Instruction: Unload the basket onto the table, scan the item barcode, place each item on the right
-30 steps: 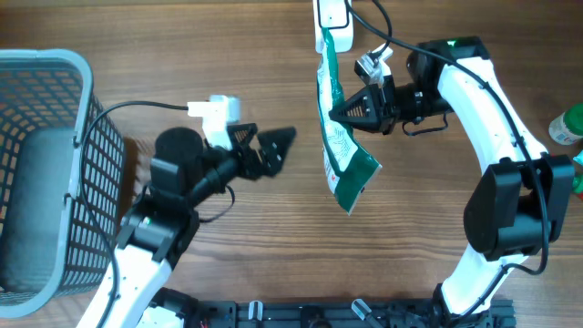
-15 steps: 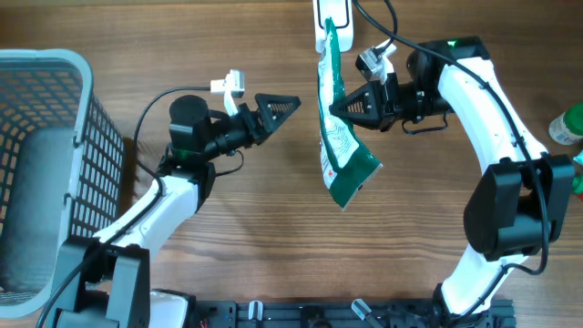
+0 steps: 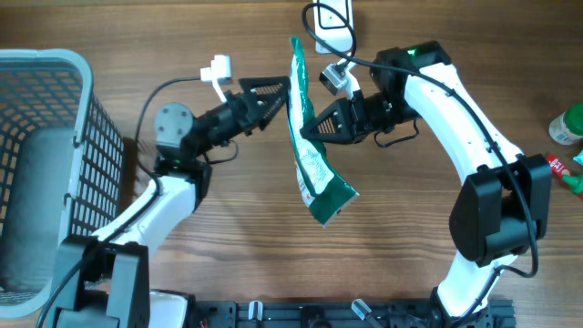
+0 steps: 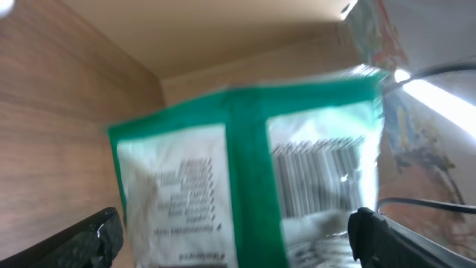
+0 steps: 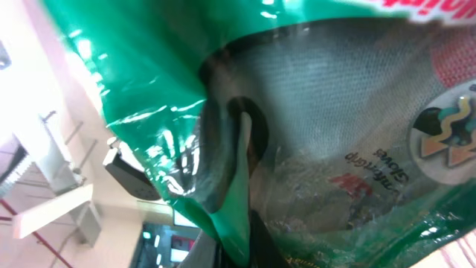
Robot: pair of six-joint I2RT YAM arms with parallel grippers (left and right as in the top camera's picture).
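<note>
well, my left gripper (image 3: 279, 97) is wide open and holds nothing, just beside the green bag (image 3: 316, 173). my right gripper (image 3: 306, 129) is pinched shut on that bag, up over the table (image 3: 228, 237). the bag hangs loose, so it could swing or slip, and the barcode (image 4: 320, 179) could turn away. the barcode looks blurry in my left wrist view, and the bag's bottom is cut off there.

A grey plastic lattice basket (image 3: 102, 155) stands on the brown wooden table (image 3: 137, 36). Far across from the basket sits a green-and-white bottle (image 3: 568, 125), with a small red-and-green packet (image 3: 567, 173) near it.
</note>
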